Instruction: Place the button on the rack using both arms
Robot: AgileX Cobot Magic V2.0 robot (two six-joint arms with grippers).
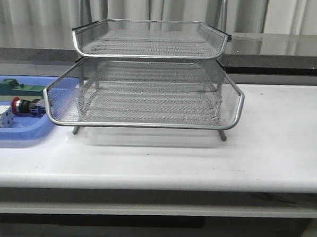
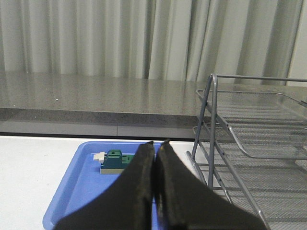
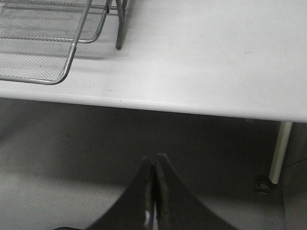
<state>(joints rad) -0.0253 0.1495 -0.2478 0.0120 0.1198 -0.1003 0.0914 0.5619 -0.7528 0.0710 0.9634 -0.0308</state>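
Blue plastic forms the one flat tray (image 1: 19,135) at the far left of the white table (image 1: 274,151), and it carries three small items: one green block (image 1: 8,87) at the back, one white block (image 1: 0,120) at the front, and between them the single button (image 1: 25,106), lying on its side with its red cap pointing left and its blue end just beside the rack. In the left wrist view the left gripper (image 2: 156,143) points level toward this tray from in front of it with its two dark fingers pressed together, holding nothing. Just right of the tray stands one silver wire-mesh rack (image 1: 149,91) near the middle of the table; two trays are clear in the front view, the lower pulled forward, and the left wrist view shows three tiers. Farther right, the right gripper (image 3: 154,155) sits off the table's front edge, over the floor, its two fingers likewise closed together on nothing.
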